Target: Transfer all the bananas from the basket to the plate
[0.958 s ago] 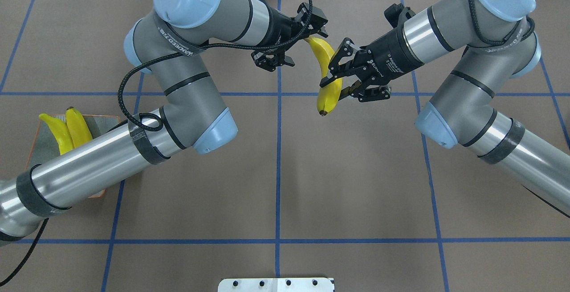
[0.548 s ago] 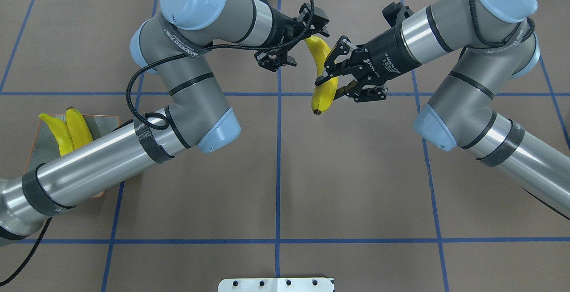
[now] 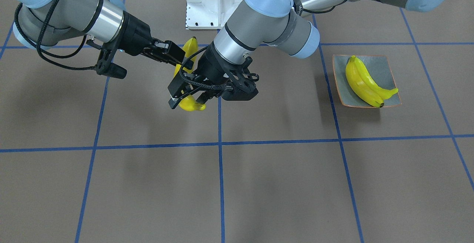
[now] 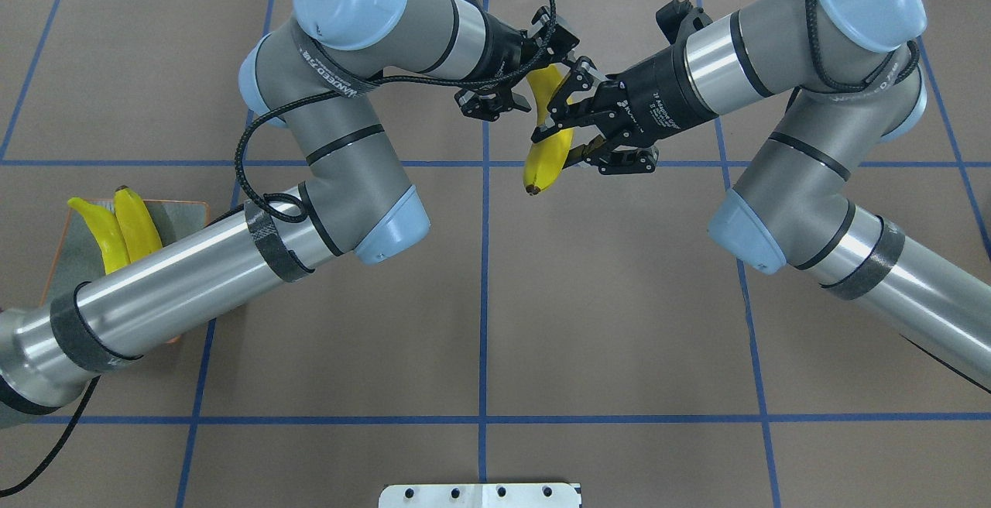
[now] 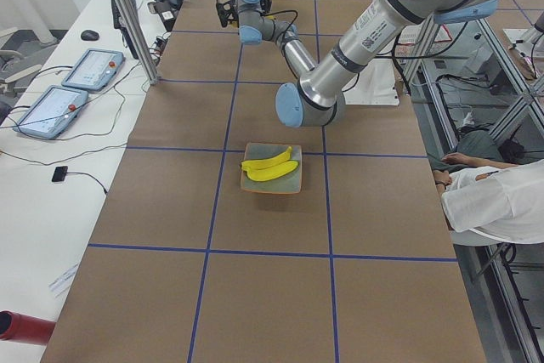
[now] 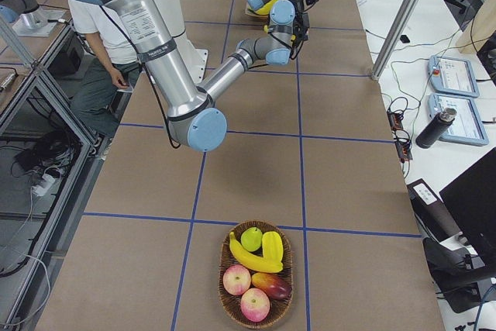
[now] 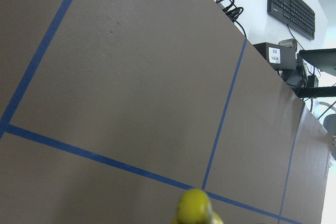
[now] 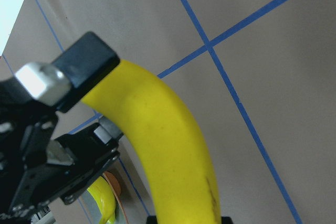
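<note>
My right gripper (image 4: 559,144) is shut on the middle of a yellow banana (image 4: 542,161) and holds it above the table near the far centre. My left gripper (image 4: 534,78) is open, and its fingers stand on either side of that banana's far end. From the front, the left gripper (image 3: 187,100) is around the banana's (image 3: 189,47) lower end, beside the right gripper (image 3: 183,63). Two bananas (image 3: 361,82) lie on the plate (image 3: 378,64), which my left arm partly hides in the overhead view. The basket (image 6: 280,317) holds one more banana (image 6: 249,260).
The basket also holds apples (image 6: 236,278), a green fruit and other fruit. A white base plate (image 4: 480,495) sits at the near table edge. A person (image 5: 493,201) sits beside the table. Tablets (image 5: 85,70) lie on a side bench.
My right gripper has carried the banana to the left. My left gripper has shifted right, so its open fingers now reach further around the banana's far end.
</note>
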You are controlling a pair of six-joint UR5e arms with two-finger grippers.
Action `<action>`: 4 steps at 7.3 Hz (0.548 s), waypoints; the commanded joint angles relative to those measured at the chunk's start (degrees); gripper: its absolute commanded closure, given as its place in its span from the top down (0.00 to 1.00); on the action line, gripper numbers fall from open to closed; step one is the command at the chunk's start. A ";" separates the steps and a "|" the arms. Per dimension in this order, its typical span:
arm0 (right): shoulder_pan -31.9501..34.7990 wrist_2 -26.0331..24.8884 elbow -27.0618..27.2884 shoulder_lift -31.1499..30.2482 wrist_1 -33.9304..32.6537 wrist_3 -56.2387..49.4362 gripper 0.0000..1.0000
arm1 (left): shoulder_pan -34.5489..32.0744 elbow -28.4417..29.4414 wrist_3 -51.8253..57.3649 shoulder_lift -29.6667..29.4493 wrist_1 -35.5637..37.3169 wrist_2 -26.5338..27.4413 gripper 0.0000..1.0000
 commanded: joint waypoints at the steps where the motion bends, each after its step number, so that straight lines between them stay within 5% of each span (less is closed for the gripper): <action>1: -0.06 -1.38 0.07 0.32 -0.06 0.67 0.00 | 0.25 0.04 -0.30 -0.04 -0.03 0.03 0.60; 3: -0.15 -1.39 0.15 0.32 0.03 0.76 0.00 | 0.25 -0.05 -2.41 -0.48 -0.03 -0.05 0.00; 4: -0.15 -1.30 0.33 0.32 0.03 0.76 0.00 | 0.25 -0.05 -2.41 -0.57 0.06 -0.05 0.00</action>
